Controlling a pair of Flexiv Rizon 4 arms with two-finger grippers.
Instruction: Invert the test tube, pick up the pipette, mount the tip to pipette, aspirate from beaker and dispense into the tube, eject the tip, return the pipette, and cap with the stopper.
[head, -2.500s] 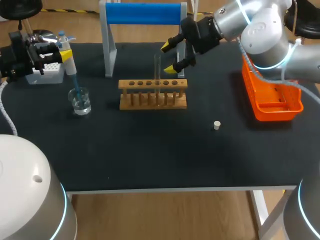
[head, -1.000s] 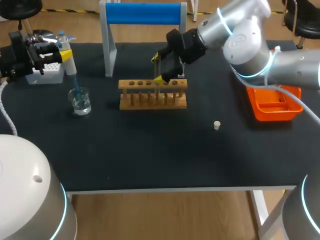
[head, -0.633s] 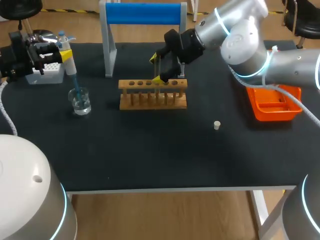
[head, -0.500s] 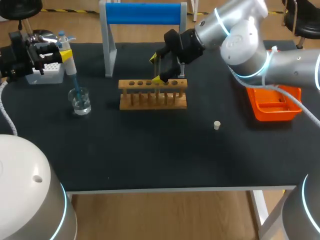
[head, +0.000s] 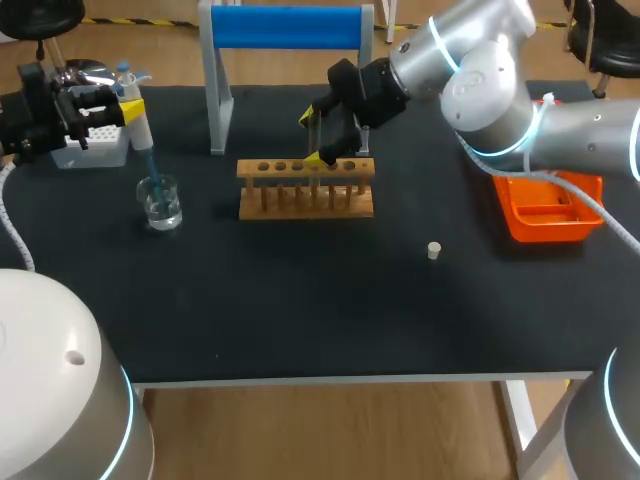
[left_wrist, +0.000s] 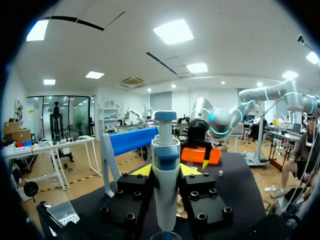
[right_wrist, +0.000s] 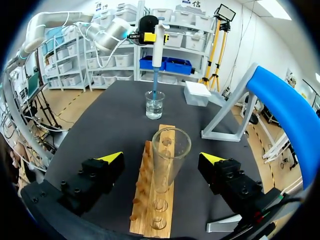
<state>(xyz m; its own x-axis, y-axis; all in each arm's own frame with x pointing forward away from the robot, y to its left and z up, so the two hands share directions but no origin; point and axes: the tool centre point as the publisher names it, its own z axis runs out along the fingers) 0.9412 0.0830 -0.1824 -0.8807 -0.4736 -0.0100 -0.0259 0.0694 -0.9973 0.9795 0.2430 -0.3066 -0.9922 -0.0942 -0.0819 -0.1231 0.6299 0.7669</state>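
Observation:
A clear test tube (right_wrist: 169, 160) stands upright, mouth up, in the wooden rack (right_wrist: 145, 200). My right gripper (right_wrist: 161, 158) is open around it, one finger on each side with a gap to the glass. From above, the right gripper (head: 317, 138) sits over the rack (head: 305, 188). My left gripper (head: 100, 105) is shut on the white and blue pipette (head: 140, 130), whose blue tip dips into the glass beaker (head: 160, 203). In the left wrist view the pipette (left_wrist: 165, 185) stands between the fingers of my left gripper (left_wrist: 166, 171). The small white stopper (head: 433, 250) lies on the mat right of the rack.
A white tip box (head: 95, 145) sits behind the beaker at the far left. The grey stand with a blue bar rises behind the rack. An orange bin (head: 545, 205) stands at the right. The black mat (head: 300, 300) stretches bare in front of the rack.
My right gripper moved left and down from beside the tube until its fingers flanked it, then held still. The left arm with the pipette has not moved.

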